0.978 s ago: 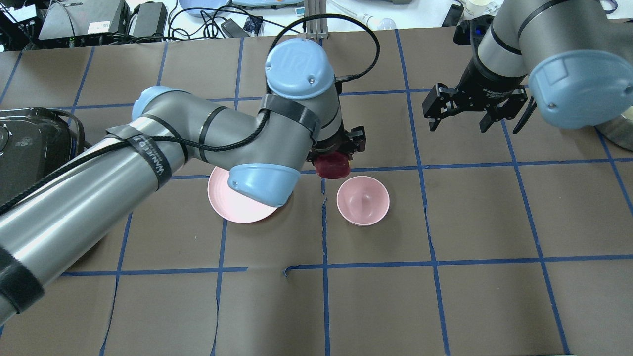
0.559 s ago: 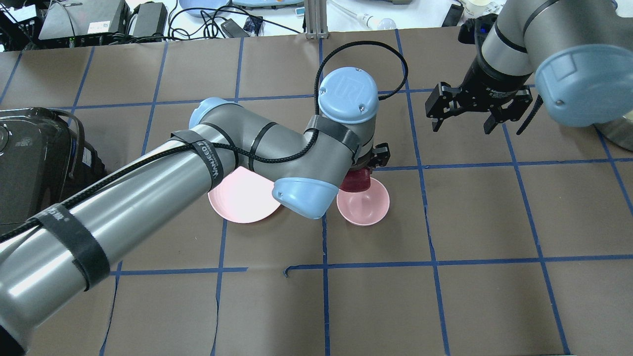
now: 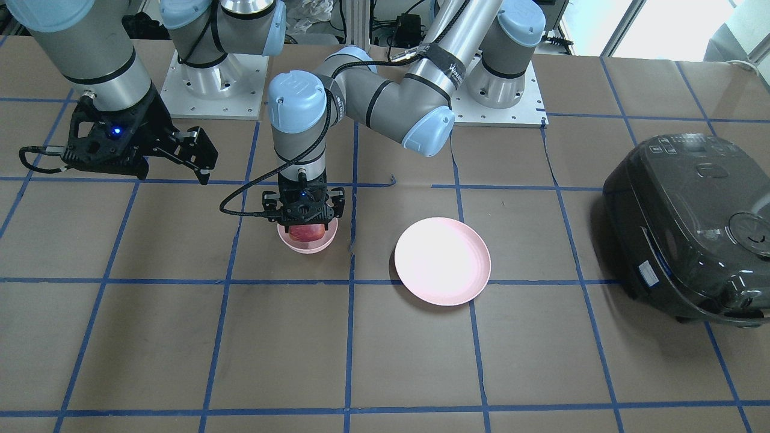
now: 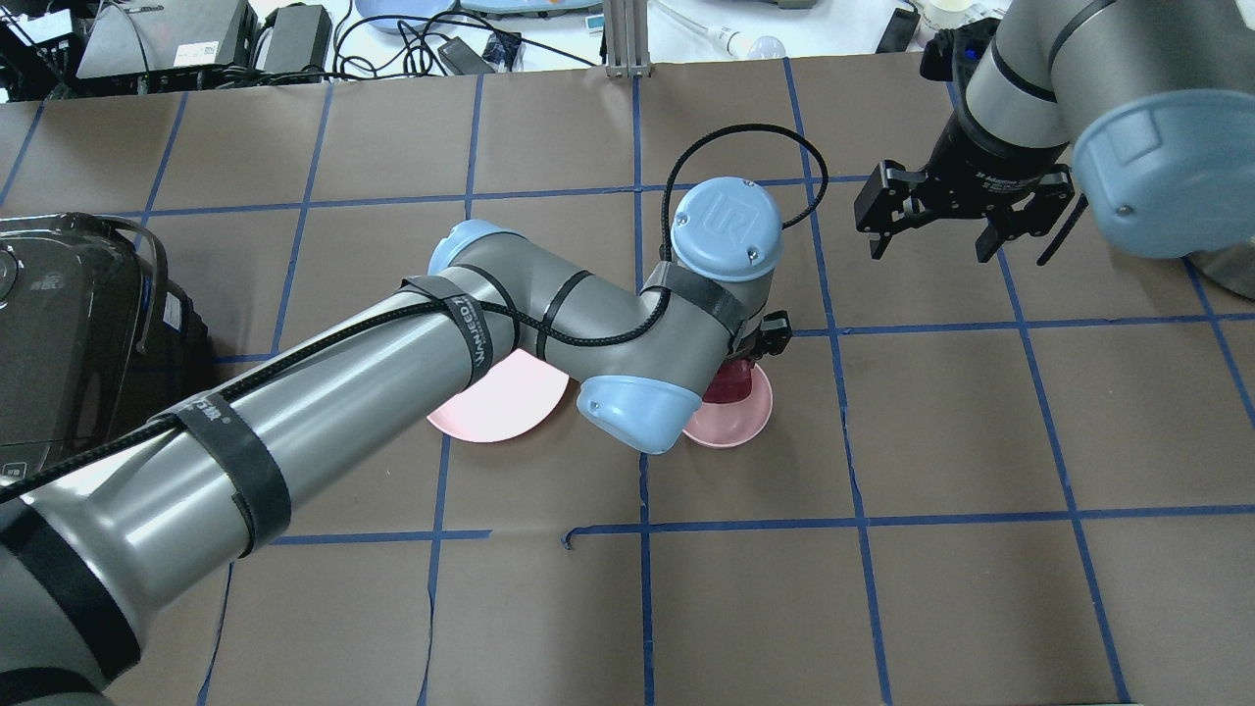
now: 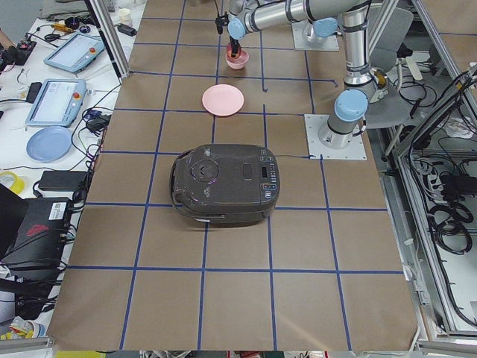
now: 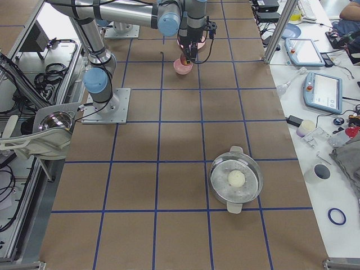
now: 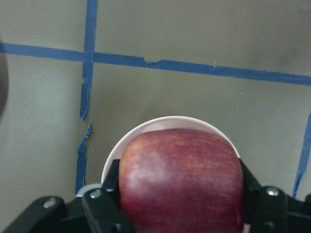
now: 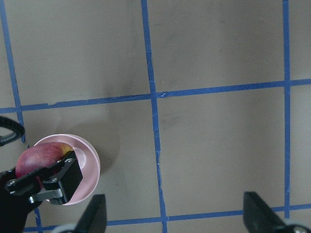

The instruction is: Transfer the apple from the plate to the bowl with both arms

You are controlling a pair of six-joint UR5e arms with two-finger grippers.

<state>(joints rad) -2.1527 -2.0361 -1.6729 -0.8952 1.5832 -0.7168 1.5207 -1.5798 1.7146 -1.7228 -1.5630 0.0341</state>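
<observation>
The dark red apple [image 7: 180,179] is held between the fingers of my left gripper [image 3: 304,211], which is shut on it. The gripper holds the apple low in the mouth of the small pink bowl [image 3: 308,245]; whether it touches the bottom I cannot tell. In the overhead view the apple [image 4: 730,382] and bowl [image 4: 740,420] are partly hidden by my left wrist. The flat pink plate [image 3: 442,261] is bare, beside the bowl. My right gripper [image 4: 928,250] is open and empty, hovering off to the bowl's far right; its view shows the apple [image 8: 41,155] and bowl [image 8: 88,170].
A black rice cooker [image 3: 692,222] stands at the table's end on my left, past the plate. A metal pot with a white ball [image 6: 236,180] stands toward my right end. Blue tape lines grid the brown table.
My left arm has carried the apple from beside the plate rightward over the bowl and lowered it into the bowl's mouth. My right gripper has drifted slightly right, still open.
</observation>
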